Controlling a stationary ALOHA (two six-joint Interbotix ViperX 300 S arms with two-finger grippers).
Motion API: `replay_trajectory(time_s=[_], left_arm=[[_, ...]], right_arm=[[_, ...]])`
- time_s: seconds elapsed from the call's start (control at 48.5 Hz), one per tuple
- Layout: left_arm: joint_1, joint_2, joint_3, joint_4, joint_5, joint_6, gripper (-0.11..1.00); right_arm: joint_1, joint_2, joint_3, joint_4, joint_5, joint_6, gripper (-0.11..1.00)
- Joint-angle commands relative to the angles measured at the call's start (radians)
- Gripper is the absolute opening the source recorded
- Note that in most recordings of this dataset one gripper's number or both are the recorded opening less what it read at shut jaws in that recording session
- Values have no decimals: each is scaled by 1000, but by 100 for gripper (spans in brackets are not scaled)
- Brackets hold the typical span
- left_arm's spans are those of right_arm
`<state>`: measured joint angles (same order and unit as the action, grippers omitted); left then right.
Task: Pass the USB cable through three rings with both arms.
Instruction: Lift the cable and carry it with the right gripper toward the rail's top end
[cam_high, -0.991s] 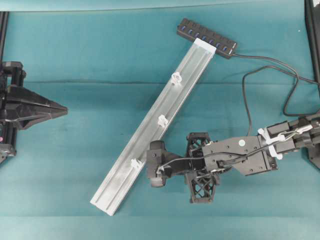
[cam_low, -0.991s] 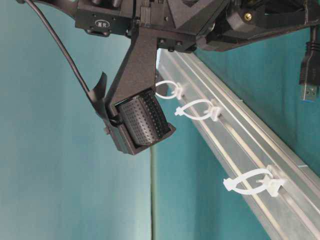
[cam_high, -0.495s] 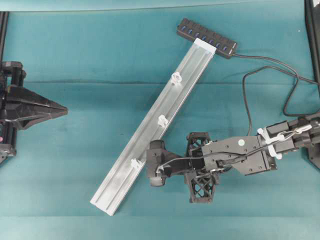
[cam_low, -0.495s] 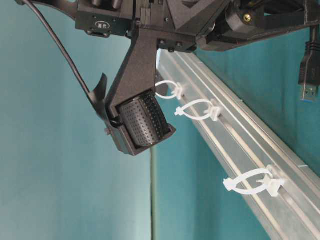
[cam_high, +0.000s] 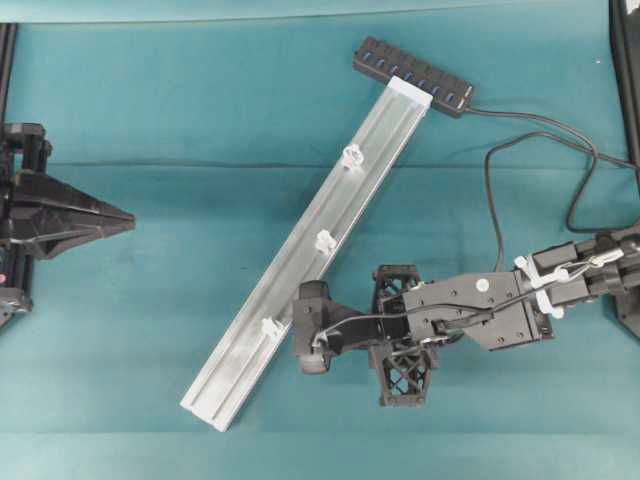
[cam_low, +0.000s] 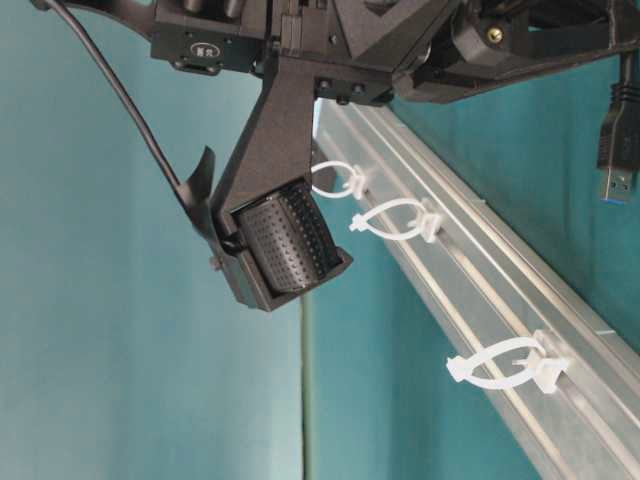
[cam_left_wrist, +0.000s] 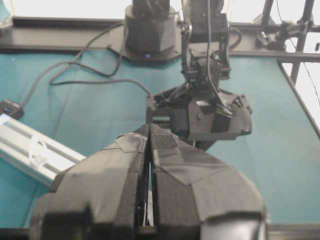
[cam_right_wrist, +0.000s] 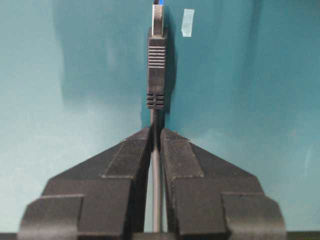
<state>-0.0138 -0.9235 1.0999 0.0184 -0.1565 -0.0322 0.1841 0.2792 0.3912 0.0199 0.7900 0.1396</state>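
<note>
Grey cord of the USB cable (cam_right_wrist: 156, 165) sits pinched between the two fingers of the right hand (cam_right_wrist: 155, 137), jaws nearly closed on it just behind the plug, so a short stiff length with the metal tip projects ahead. Judged purpose: a short free end is easier to aim at a small loop. In the overhead view the right hand (cam_high: 318, 340) lies just beside the lower end of the silver rail (cam_high: 300, 262), near the lowest of the three rings (cam_high: 269, 326); the middle ring (cam_high: 325, 240) and upper ring (cam_high: 352, 155) stand further up the rail. No ring appears threaded yet.

Rail lies diagonally, its top end touching the black hub (cam_high: 412, 76), from which the cable loops round to the right arm. Slack looks ample.

Left hand (cam_high: 122, 218) is fully closed, empty, parked at the left edge well apart from the rail; likely waiting to take the plug beyond a ring.

Worktop (cam_high: 150, 110) is covered in teal cloth. Left wrist view shows bright windows and black framing behind.
</note>
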Motion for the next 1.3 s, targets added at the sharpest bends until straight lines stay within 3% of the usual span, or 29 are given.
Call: replay_trajectory(time_s=[0.0, 0.31, 0.537, 0.867, 1.135, 1.28], left_arm=[[0, -2, -23, 3, -5, -2, -1], [0, -15, -23, 3, 9, 0, -1], [3, -44, -28, 3, 44, -9, -1], [3, -51, -29, 2, 49, -12, -1], [3, -57, -41, 3, 43, -15, -1], [9, -54, -49, 3, 57, -15, -1]], right_arm=[[-11, -18, -18, -3, 34, -29, 11], [-66, -167, -81, 15, 129, -61, 11], [-147, -268, -155, 81, 290, -153, 11], [-321, -290, -279, 101, 644, -414, 11], [-483, -302, -319, 98, 637, -537, 11], [-558, -302, -344, 98, 632, -660, 11]])
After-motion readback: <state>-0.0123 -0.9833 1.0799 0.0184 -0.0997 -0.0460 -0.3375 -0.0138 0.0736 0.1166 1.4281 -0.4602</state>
